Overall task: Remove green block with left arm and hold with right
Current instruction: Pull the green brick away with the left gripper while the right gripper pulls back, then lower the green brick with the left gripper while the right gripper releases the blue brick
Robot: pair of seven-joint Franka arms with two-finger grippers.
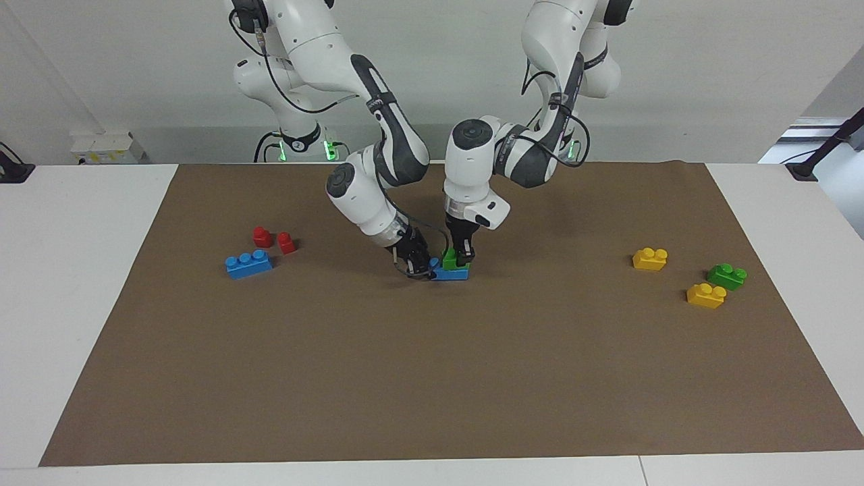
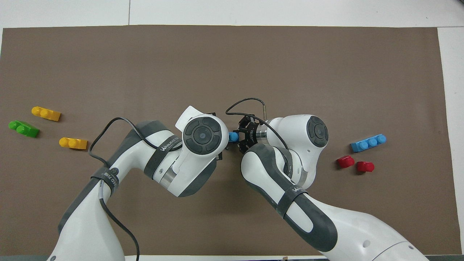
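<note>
Mid-surface, I see my left gripper (image 1: pixel 460 258) with jaws pinching the green block (image 1: pixel 449 259) atop a blue brick (image 1: pixel 451 273); my right gripper (image 1: pixel 420 265) pinches that brick's end.

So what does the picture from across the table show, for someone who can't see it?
Mid-mat, the left gripper grips a green block stacked on a blue block, whose end the right gripper holds. Loose blocks lie toward both table ends: blue and red, yellow and green.
</note>
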